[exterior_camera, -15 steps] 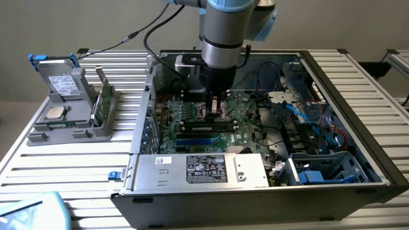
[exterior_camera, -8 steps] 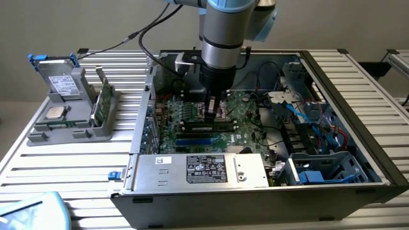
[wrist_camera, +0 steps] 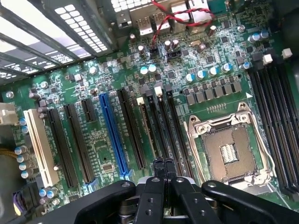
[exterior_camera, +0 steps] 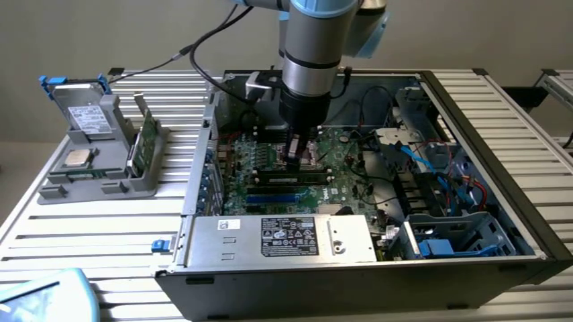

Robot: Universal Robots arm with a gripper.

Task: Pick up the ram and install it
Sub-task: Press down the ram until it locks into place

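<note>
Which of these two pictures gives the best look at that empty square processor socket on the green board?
The wrist view: the processor socket lies open and near, its metal frame and gold contacts plain. In the exterior view the arm and the shut pincer hang right over that part of the motherboard, covering most of the socket.

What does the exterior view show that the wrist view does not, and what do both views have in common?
Exterior view alone: the grey plastic holder on the slatted table, carrying a green RAM stick, a square silver processor chip and a grey boxy drive; also the silver power supply box. Wrist view alone: the empty metal processor socket. Both: the green motherboard and the shut black claw above it.
</note>
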